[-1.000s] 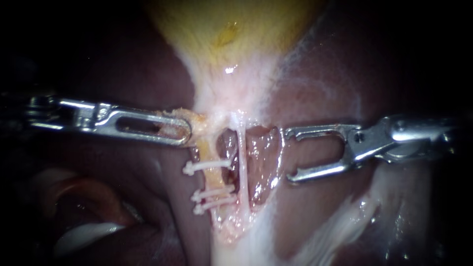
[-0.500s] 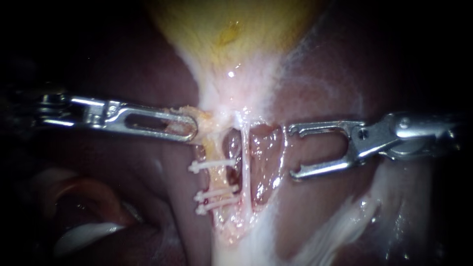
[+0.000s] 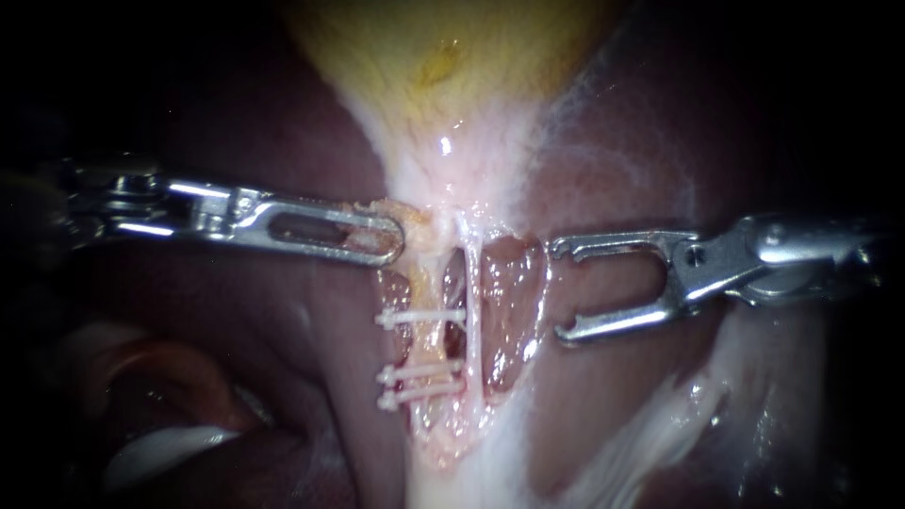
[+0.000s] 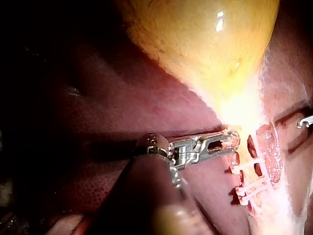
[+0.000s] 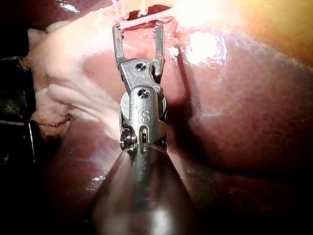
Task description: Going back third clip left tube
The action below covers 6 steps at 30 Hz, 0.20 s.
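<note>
The endoscope view shows the left instrument (image 3: 388,247) coming in from the left. Its jaws are pressed together, pinching a bit of yellow tissue (image 3: 415,226) just above the left tube (image 3: 426,341). Three white clips (image 3: 419,317) sit across that tube. One is higher up by itself, and two are close together lower down. A thin pale right tube (image 3: 471,302) runs just beside the left one. The right instrument (image 3: 559,290) comes in from the right with its jaws spread wide, holding nothing. It sits to the side of the tubes, over the dark red liver (image 3: 236,141), apart from the clips. The yellow gallbladder (image 3: 443,57) is above it all.

The left wrist view shows much more of the gallbladder, round and shiny. It also shows the pinch from the side, with the tissue sitting right at the end of the closed jaws. The clips lie just past the jaw ends. Only a tiny bit of the right instrument shows in this view.

The right wrist view shows the right instrument's jaws from behind, apart like a fork, with pale tissue just ahead of the tips. The clips are hard to make out there.
</note>
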Available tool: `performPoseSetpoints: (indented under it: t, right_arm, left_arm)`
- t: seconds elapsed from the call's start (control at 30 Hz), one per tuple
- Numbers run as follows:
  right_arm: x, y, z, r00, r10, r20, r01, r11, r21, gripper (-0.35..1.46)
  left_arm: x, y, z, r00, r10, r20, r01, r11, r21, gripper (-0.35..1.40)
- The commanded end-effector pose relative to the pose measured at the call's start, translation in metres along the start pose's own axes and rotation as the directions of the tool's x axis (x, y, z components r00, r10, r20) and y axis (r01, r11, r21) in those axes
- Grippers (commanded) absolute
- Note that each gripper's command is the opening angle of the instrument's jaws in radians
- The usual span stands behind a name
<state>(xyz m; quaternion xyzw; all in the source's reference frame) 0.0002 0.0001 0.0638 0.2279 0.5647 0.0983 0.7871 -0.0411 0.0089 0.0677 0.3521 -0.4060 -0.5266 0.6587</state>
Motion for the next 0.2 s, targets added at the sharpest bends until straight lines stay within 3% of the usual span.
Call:
performPoseSetpoints:
  t: [0.03, 0.2]
  right_arm:
    - [0.0, 0.0, 0.0, 1.0, 0.0, 0.0, 0.0, 1.0, 0.0, 0.5]
    - [0.0001, -0.0001, 0.0, 1.0, 0.0, 0.0, 0.0, 1.0, 0.0, 0.5]
  left_arm:
    - [0.0, 0.0, 0.0, 1.0, 0.0, 0.0, 0.0, 1.0, 0.0, -0.35]
    - [0.0, 0.0, 0.0, 1.0, 0.0, 0.0, 0.0, 1.0, 0.0, -0.35]
